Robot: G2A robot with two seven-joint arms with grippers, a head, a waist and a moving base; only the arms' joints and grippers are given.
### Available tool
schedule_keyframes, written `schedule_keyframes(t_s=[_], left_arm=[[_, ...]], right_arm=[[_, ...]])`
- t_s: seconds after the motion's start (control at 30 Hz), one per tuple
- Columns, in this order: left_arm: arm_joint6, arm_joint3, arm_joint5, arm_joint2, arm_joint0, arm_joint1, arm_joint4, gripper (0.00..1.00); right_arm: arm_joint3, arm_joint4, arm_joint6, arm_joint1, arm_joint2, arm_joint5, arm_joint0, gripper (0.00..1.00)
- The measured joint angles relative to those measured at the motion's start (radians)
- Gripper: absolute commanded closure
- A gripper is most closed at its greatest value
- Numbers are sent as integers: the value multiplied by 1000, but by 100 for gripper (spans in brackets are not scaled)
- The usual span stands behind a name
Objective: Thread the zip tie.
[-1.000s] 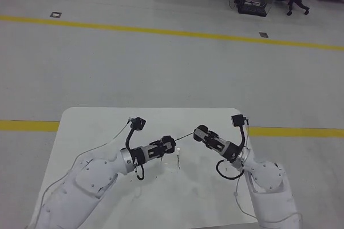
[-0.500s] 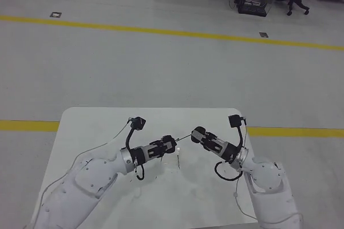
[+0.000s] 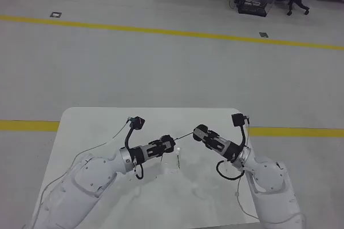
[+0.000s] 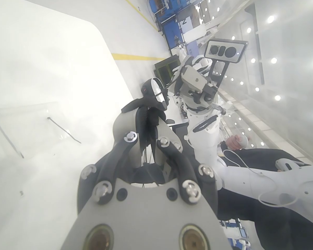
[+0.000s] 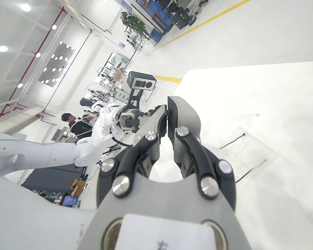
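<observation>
Top view: both arms rise from the lower edge and meet mid-frame over the white table [image 3: 80, 131]. The left gripper [image 3: 168, 141] and the right gripper [image 3: 198, 134] face each other tip to tip. Each is clenched on one end of the zip tie [image 3: 184, 136], a thin black line held taut between them above the table.

Left wrist view: the left gripper [image 4: 147, 111] has its pads pressed together, with the right gripper [image 4: 155, 95] just beyond. Two spare ties [image 4: 64, 130] lie on a clear sheet [image 4: 28, 110], well apart from the fingers.

Right wrist view: the right gripper [image 5: 168, 114] is closed pad to pad. The clear sheet [image 5: 253, 144] with the spare ties [image 5: 230, 141] lies on the table beside it.
</observation>
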Motion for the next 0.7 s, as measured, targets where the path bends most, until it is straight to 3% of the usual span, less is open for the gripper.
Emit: schedule_keyframes(t_s=[0.7], left_arm=[[13, 0, 6, 24, -18, 7, -14, 100]], right_arm=[[16, 13, -1, 19, -1, 0, 7, 100]])
